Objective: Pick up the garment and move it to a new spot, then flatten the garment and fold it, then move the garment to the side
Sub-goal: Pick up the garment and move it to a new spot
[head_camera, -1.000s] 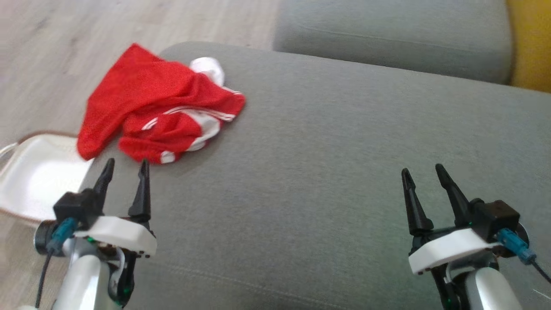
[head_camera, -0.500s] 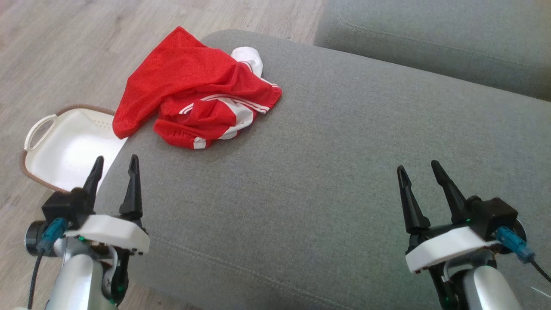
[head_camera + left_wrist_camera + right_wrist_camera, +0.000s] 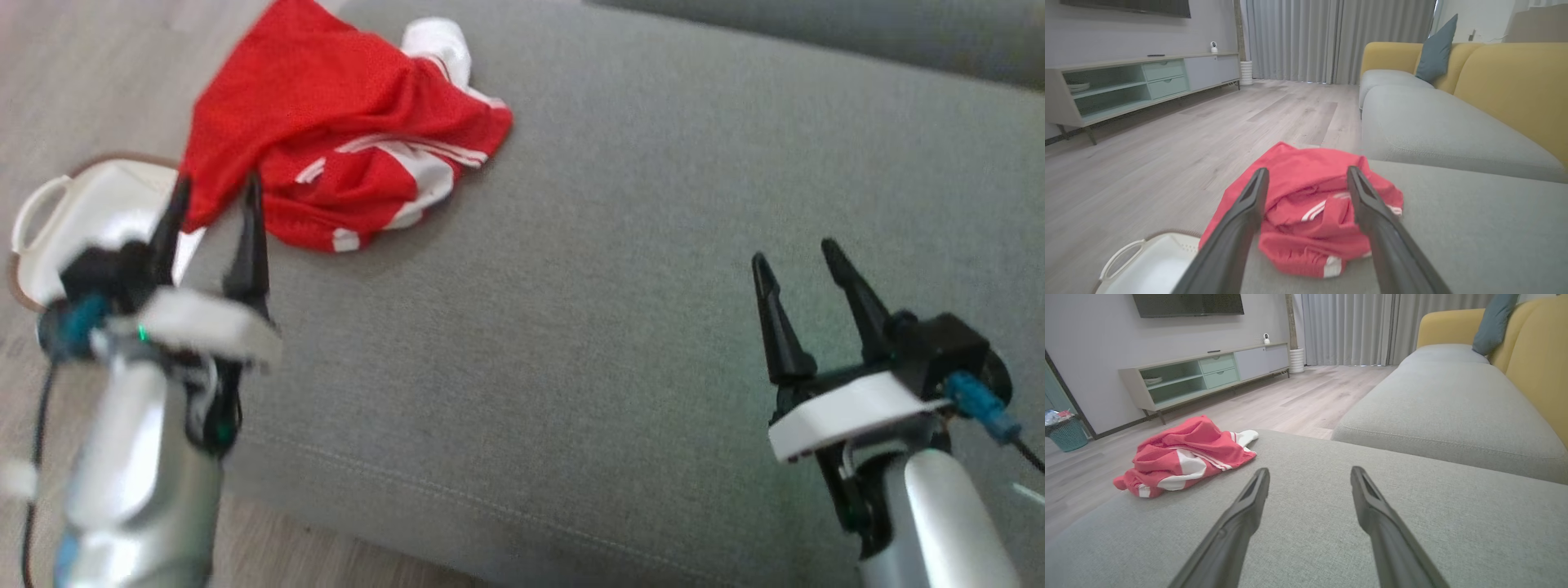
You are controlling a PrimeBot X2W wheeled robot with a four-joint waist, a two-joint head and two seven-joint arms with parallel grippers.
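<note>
Garment [image 3: 343, 155] is lying crumpled at the 11 o'clock corner of the cushion [image 3: 620, 286]. It's red with white stripes, and one flap is drooping over the edge. Layers are overlapping and no clean hem is showing, so I'm expecting the first grab to take a top fold.

Left gripper [image 3: 217, 181] is sitting at 9 o'clock in the head view, jaws spread wide and holding nothing, fingers pointing at 12 toward the garment. The left wrist view is framing the pile between both fingers, so by my read the arm is aiming for the pick. Tips are looking just short of the cloth. I cannot tell about contact, since the head view is blurring on that arm.

Right gripper [image 3: 793, 253] is at 4 o'clock, jaws also wide and empty, hovering over bare cushion well apart from the garment. My guess is that it's leaving mid-cushion free as the new spot.

Around:
- Basket [image 3: 33, 212] is sitting on the floor [image 3: 73, 65] at 9 o'clock, beside the cushion edge and below the flap. Cloth could slide off toward it on a pull toward 9.
- Sofa seat [image 3: 1445, 400] is at 1 o'clock.
- TV stand [image 3: 1208, 373] and bin [image 3: 1068, 435] are standing across the floor, well apart.
- Nothing is blocking the line from left gripper to garment.
</note>
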